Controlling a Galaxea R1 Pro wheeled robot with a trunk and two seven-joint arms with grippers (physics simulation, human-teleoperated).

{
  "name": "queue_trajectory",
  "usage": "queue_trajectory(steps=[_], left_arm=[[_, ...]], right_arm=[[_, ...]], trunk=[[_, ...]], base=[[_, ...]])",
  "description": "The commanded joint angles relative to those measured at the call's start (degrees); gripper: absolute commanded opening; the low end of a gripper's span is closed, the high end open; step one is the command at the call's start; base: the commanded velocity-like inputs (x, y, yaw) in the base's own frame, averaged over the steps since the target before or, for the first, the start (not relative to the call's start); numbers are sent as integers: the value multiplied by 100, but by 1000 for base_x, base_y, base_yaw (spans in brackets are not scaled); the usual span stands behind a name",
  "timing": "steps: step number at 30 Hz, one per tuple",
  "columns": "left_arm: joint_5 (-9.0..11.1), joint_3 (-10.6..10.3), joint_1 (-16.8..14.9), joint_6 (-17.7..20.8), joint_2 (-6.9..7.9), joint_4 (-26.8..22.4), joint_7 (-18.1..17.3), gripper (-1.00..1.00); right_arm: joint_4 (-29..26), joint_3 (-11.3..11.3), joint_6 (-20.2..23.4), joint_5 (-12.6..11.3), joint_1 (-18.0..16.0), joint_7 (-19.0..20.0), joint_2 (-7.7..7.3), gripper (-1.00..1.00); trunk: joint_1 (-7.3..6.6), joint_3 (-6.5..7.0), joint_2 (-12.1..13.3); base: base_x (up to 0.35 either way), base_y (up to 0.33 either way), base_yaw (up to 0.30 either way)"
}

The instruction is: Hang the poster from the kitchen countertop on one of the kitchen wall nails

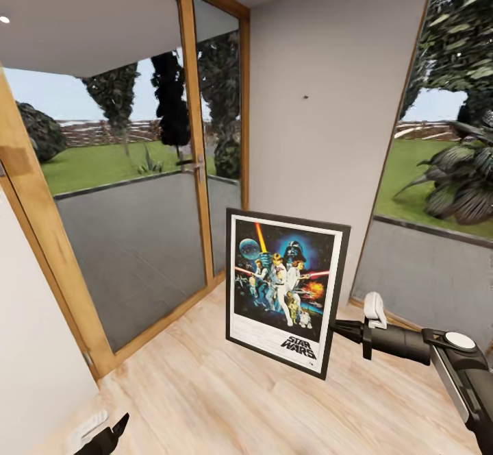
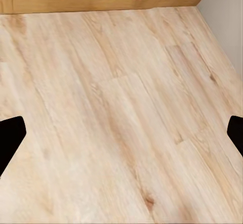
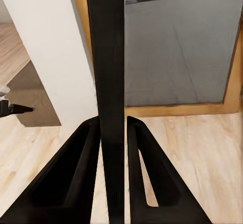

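The poster [image 1: 286, 290], black-framed with a white border and the STAR WARS logo at the bottom, hangs upright and slightly tilted above the wooden floor. My right gripper [image 1: 337, 329] is shut on its right edge. In the right wrist view the black frame edge [image 3: 105, 57] runs between the two fingers [image 3: 76, 173]. A tiny dark wall nail [image 1: 305, 96] sticks out of the light grey wall above the poster. My left gripper [image 1: 113, 434] hangs low at the left, open over bare floor [image 2: 121, 133]. The kitchen countertop is out of view.
A wood-framed glass door [image 1: 130, 188] fills the left, and a second large window [image 1: 438, 188] stands to the right of the grey wall strip [image 1: 308, 167]. Pale wood flooring [image 1: 205, 386] spreads below. A white wall corner [image 1: 34, 345] is close at the near left.
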Motion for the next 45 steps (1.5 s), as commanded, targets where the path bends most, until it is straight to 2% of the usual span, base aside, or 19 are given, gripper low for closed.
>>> queue_trajectory(steps=[1, 17, 33, 45], left_arm=[[40, 6, -3, -4, 2, 11, -35, 100], [40, 6, -3, -4, 3, 11, -35, 100], [40, 6, -3, -4, 9, 11, -35, 100], [40, 6, -3, -4, 11, 11, -35, 100]], right_arm=[[1, -1, 77, -30, -4, 32, 0, -100], [1, -1, 77, -30, -4, 32, 0, -100], [-6, -1, 76, -30, 53, 32, 0, -100], [-7, -1, 77, -31, 63, 32, 0, -100]], trunk=[[5, -3, -5], [5, -3, -5], [5, -3, -5], [5, -3, -5]], base=[[245, 288, -228], [222, 305, -290], [201, 314, -38], [199, 315, -234]])
